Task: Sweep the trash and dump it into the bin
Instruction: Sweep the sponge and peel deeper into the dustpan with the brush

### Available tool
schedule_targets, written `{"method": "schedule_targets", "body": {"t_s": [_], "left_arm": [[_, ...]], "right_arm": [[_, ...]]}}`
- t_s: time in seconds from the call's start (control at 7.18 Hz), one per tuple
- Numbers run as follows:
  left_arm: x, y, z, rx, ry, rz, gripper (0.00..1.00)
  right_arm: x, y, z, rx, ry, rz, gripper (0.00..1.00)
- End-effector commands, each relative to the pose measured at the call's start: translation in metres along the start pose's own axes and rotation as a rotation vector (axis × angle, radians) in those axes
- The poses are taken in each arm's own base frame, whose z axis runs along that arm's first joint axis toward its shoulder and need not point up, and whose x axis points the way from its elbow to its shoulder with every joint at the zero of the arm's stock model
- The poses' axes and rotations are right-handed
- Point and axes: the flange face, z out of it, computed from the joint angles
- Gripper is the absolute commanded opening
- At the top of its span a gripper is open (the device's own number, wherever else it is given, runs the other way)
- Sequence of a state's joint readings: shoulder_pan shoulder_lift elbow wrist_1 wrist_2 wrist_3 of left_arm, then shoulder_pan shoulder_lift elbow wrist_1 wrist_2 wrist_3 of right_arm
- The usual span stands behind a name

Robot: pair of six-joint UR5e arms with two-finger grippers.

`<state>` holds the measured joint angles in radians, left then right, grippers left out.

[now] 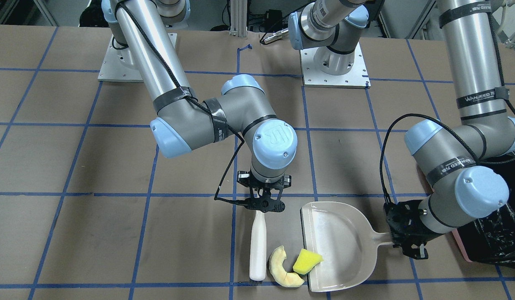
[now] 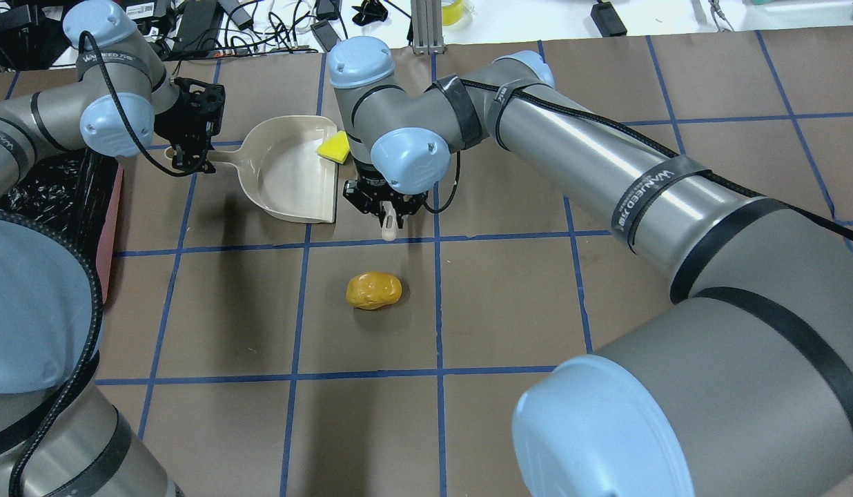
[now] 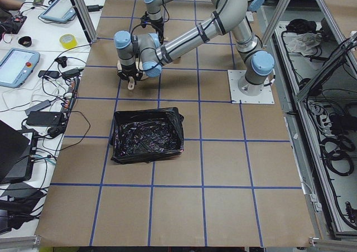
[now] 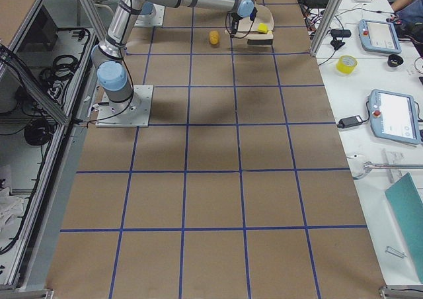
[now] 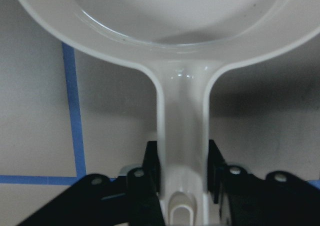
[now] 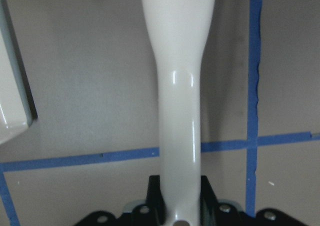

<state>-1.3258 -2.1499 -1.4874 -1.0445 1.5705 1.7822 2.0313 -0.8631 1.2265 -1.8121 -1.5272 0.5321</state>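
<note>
My left gripper is shut on the handle of the cream-white dustpan, which lies flat on the table; the handle shows between the fingers in the left wrist view. My right gripper is shut on the white brush handle, also seen in the right wrist view. A pale yellow curved slice lies between brush and dustpan. A yellow-green sponge wedge rests on the dustpan's lip. A glossy orange-yellow lump lies apart, nearer the robot. The bin, black-lined, stands beside the left arm.
The bin's pink wall shows at the overhead view's left edge, close to the left arm's elbow. Brown paper with blue tape grid covers the table. Arm base plates sit at the robot's side.
</note>
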Motion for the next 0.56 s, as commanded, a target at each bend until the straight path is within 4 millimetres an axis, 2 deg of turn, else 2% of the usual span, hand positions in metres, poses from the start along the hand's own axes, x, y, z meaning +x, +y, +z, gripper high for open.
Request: {"method": "schedule_targets", "body": {"t_s": [0.0, 0.28, 0.42], "left_arm": [[0.004, 0.0, 0.004, 0.0, 0.011, -0.009, 0.05], [0.004, -0.002, 0.003, 0.0, 0.009, -0.008, 0.05], [0.005, -0.002, 0.003, 0.0, 0.011, -0.009, 0.05]], "right_arm": [[-0.008, -0.022, 0.006, 0.0, 0.03, -0.048, 0.0], [-0.017, -0.018, 0.018, -0.016, 0.026, -0.055, 0.0], [-0.02, -0.017, 0.017, -0.015, 0.02, -0.06, 0.0]]}}
